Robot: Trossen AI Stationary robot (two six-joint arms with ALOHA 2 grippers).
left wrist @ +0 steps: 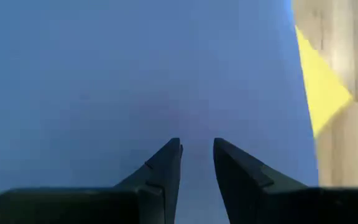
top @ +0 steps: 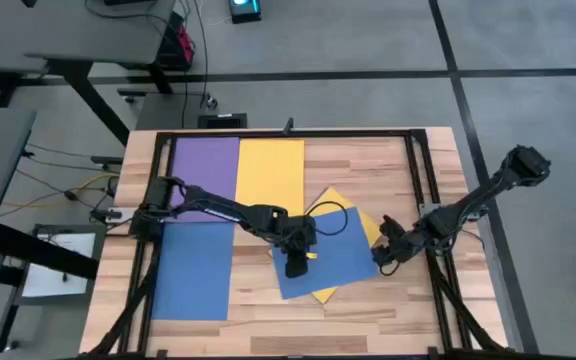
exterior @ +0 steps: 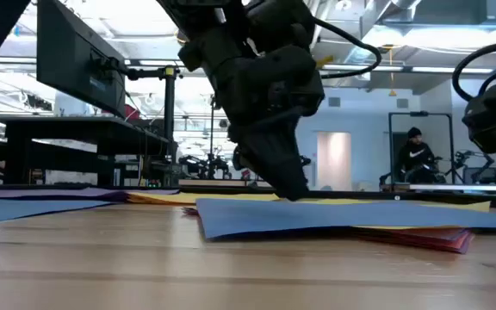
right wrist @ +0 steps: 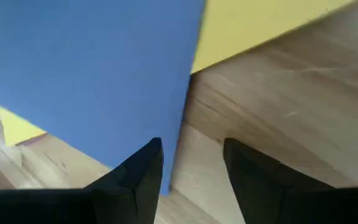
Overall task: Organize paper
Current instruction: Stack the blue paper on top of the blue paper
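Observation:
Three sheets of paper lie flat on the wooden table: purple [top: 206, 170], yellow [top: 270, 170] and blue [top: 193, 270]. Mid-table is a skewed pile. Its top is a blue sheet [top: 333, 255], over a yellow one [top: 336, 198]. A red-pink edge [exterior: 437, 239] shows at the pile's bottom. My left gripper [top: 296, 265] stands on the top blue sheet, fingers pointing down with a narrow gap. My right gripper [right wrist: 191, 149] is open at that sheet's right edge [right wrist: 188, 99], one finger over the blue, the other over bare wood. My left gripper comes from above, slanting down. Its fingertips [left wrist: 174, 149] rest on the upper face of the pile's blue sheet [left wrist: 104, 74], well inside its edges. The sheet lies flat on the pile. My right gripper: I cannot tell whether it touches the sheet's edge.
A black frame [top: 288, 133] runs round the table top, its rails along the left and right sides. Bare wood lies at the near right [top: 388, 310]. A white printed sheet [top: 58, 265] lies off the table at left. A person [exterior: 413, 159] stands far back in the room.

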